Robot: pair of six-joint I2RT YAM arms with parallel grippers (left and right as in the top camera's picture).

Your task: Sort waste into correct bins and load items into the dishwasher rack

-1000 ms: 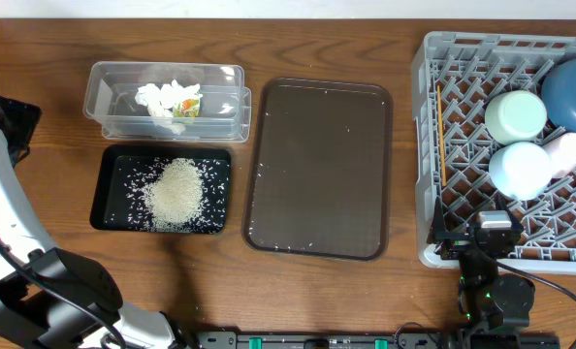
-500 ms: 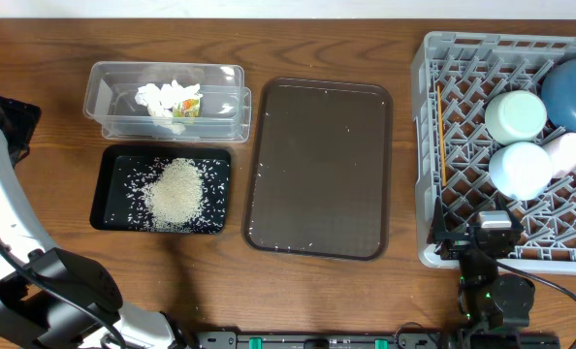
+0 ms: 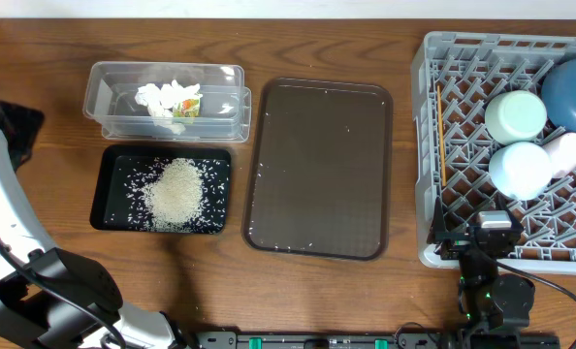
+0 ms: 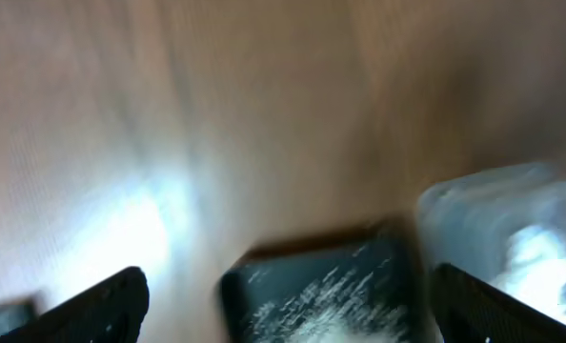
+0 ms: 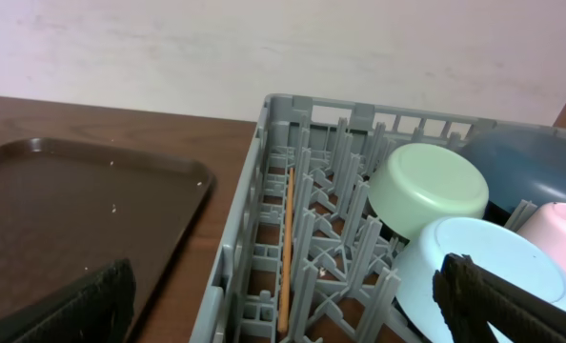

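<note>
Crumpled white tissue with a yellow-green scrap lies in the clear tub. A heap of rice sits in the black tray. The grey rack holds the dark blue bowl, mint bowl, light blue bowl, pink cup and wooden stick. My right gripper is open at the rack's near edge, above the stick. My left gripper is open over the table, facing the blurred black tray and the tub.
A large brown serving tray with a few stray grains lies between the bins and the rack. My left arm runs along the table's left edge. The right arm's base is at the front edge, below the rack.
The dark end of my left arm at the left edge has shifted slightly, and its wrist view is blurred by motion. Everything else is as before.
</note>
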